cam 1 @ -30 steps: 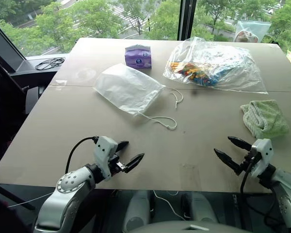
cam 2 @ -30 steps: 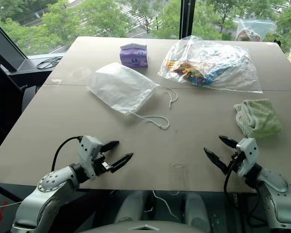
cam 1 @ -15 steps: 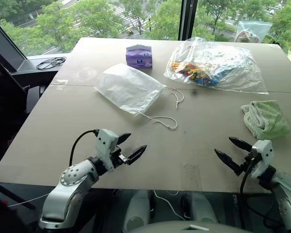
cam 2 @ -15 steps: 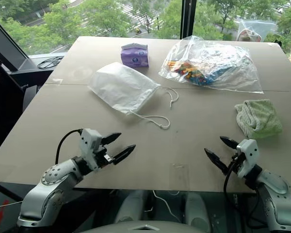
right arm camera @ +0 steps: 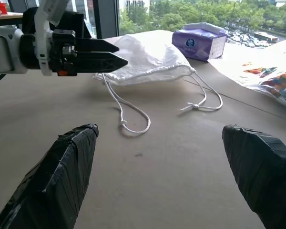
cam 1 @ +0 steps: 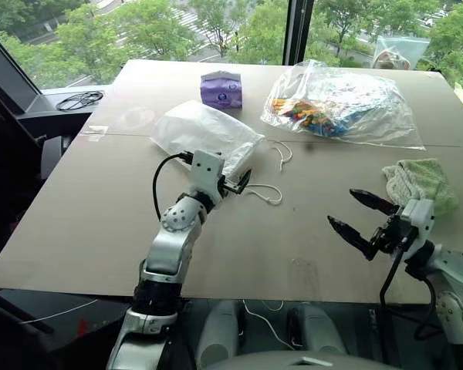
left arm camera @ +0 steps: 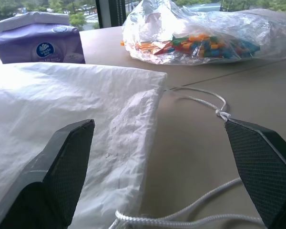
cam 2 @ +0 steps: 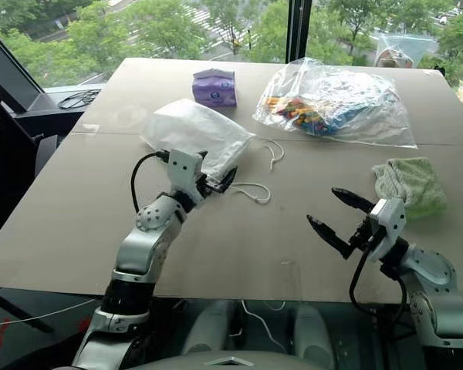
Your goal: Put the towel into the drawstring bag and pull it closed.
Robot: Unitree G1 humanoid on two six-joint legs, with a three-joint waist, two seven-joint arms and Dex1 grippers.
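The white drawstring bag (cam 1: pixel 204 137) lies flat on the table's left half, its mouth toward the centre and its white cords (cam 1: pixel 267 193) trailing onto the tabletop. My left gripper (cam 1: pixel 236 183) hovers open at the near corner of the bag's mouth; in the left wrist view its fingers (left arm camera: pixel 69 157) straddle the bag's edge (left arm camera: pixel 133 124) without holding it. The light green towel (cam 1: pixel 422 183) lies crumpled at the right edge. My right gripper (cam 1: pixel 342 206) is open above the table, left of the towel and nearer to me, holding nothing.
A purple tissue pack (cam 1: pixel 221 89) stands behind the bag. A clear plastic bag of colourful items (cam 1: pixel 341 104) lies at the back right. A black cable (cam 1: pixel 79 99) rests on the ledge at the far left. The table's front edge (cam 1: pixel 239 287) runs below both arms.
My left arm has stretched forward and to the right, from the table's front edge up to the bag's mouth. My right gripper has risen and shifted a little left. Both stayed open.
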